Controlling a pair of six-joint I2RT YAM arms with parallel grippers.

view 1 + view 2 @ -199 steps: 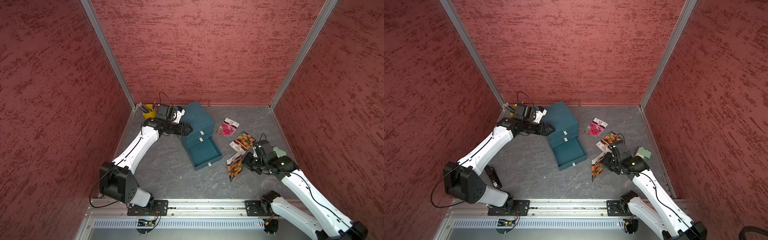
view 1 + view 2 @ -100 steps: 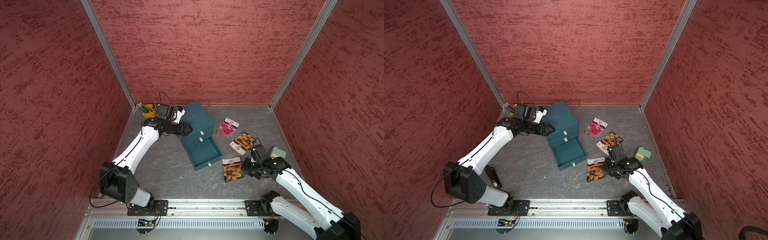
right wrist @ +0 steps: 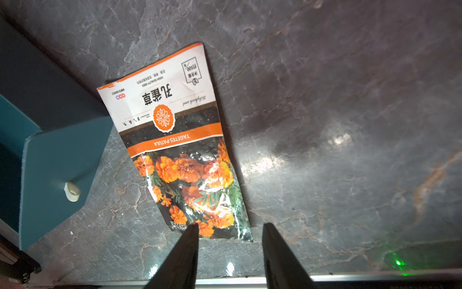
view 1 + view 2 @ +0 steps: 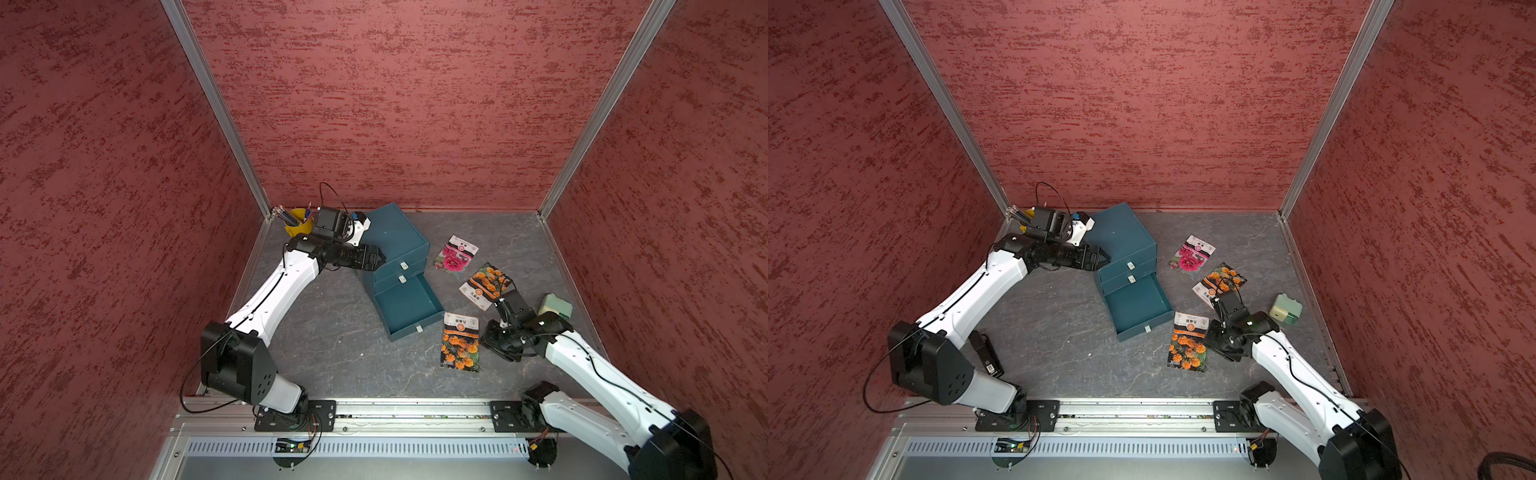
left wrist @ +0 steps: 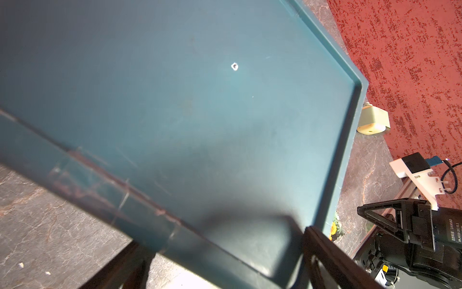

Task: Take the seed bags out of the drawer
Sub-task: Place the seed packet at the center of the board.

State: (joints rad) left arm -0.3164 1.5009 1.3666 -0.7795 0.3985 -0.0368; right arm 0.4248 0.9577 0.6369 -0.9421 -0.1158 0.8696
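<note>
The teal drawer cabinet [image 4: 395,245] has its bottom drawer [image 4: 409,307] pulled out, and nothing shows inside it. Three seed bags lie on the table in both top views: a pink-flowered one [image 4: 456,257], an orange marigold one [image 4: 484,284] and another marigold one [image 4: 460,347] [image 3: 180,150] in front of the drawer. My right gripper [image 4: 492,340] [image 3: 230,232] is open beside that last bag's flower end, with nothing between its fingers. My left gripper [image 4: 376,259] [image 5: 225,270] straddles the cabinet's front left corner, a finger on each side.
A yellow cup of pencils [image 4: 297,220] stands in the back left corner behind my left arm. A pale green box [image 4: 555,306] sits by the right wall. A small black object [image 4: 986,353] lies near the left arm's base. Red walls enclose three sides.
The right gripper lowered the marigold bag from a raised tilt onto the table in front of the drawer, then opened and let it go. The left arm has not moved.
</note>
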